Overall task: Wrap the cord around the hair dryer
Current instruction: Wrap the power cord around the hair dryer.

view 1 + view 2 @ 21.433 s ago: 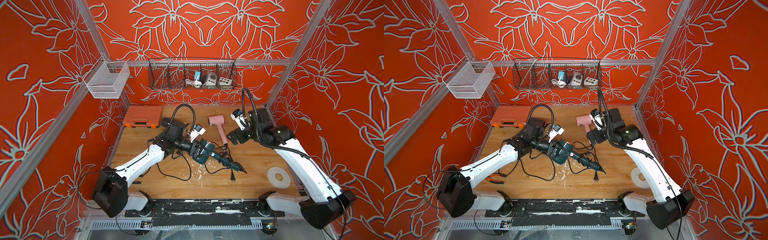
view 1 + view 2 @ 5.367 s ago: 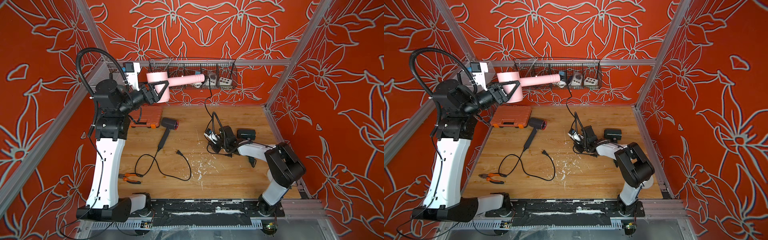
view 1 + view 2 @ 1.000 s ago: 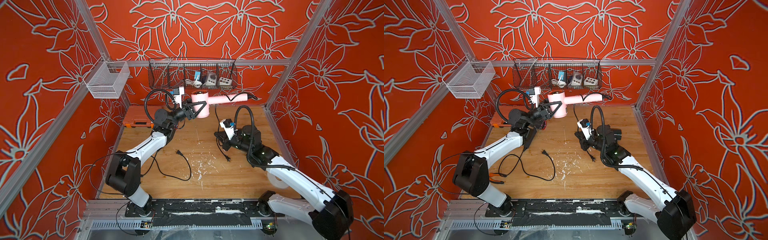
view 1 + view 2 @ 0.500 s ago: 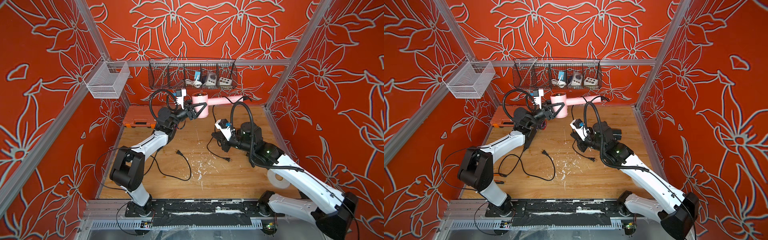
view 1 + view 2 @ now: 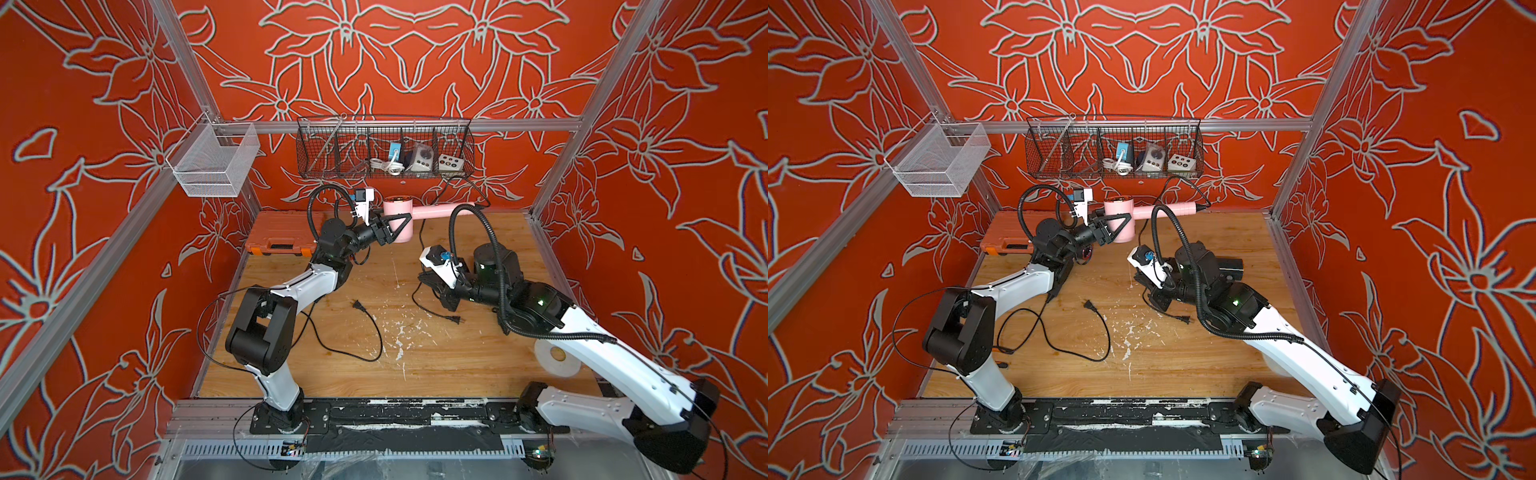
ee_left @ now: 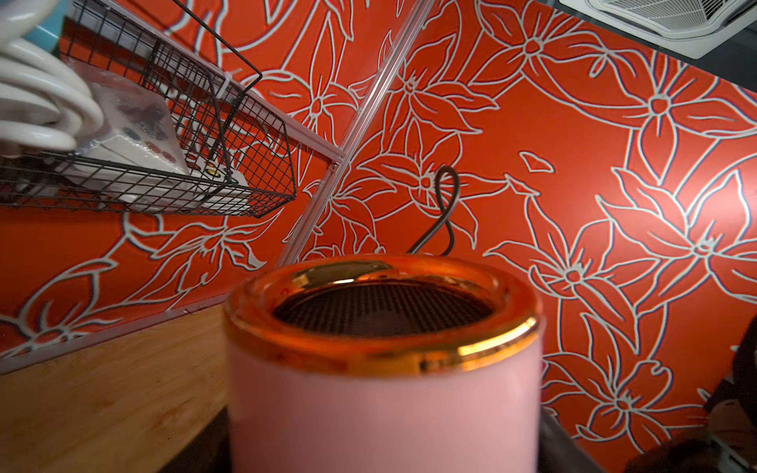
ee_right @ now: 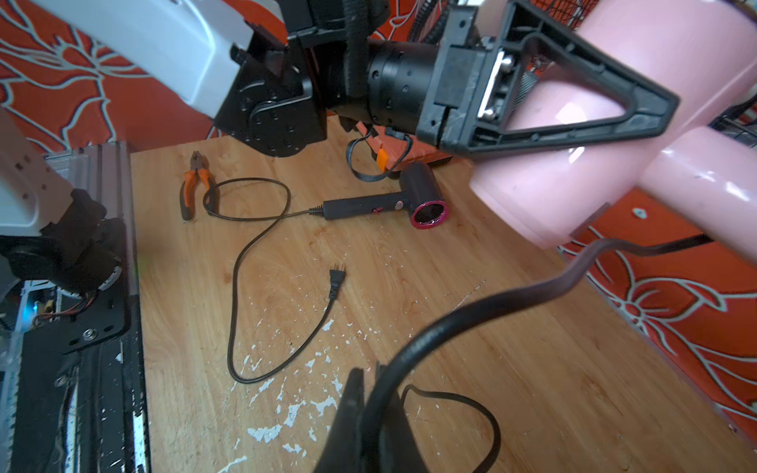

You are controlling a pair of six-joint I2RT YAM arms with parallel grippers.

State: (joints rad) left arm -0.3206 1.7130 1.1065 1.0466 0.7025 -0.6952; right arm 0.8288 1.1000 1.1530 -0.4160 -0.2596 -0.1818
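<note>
Held up over table: hair dryer (image 5: 432,212), cord (image 7: 512,297) trailing.

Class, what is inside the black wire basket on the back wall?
In the basket: a coiled white cable, a blue item, a grey-white device and a white box with dark dots. The mesh hides their lower parts.

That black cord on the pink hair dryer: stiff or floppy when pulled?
Probably floppy: the cord sags in curves between the pink hair dryer and the right hand pinching it. Its plug lies loose on the table, so it would likely trail behind.
</note>
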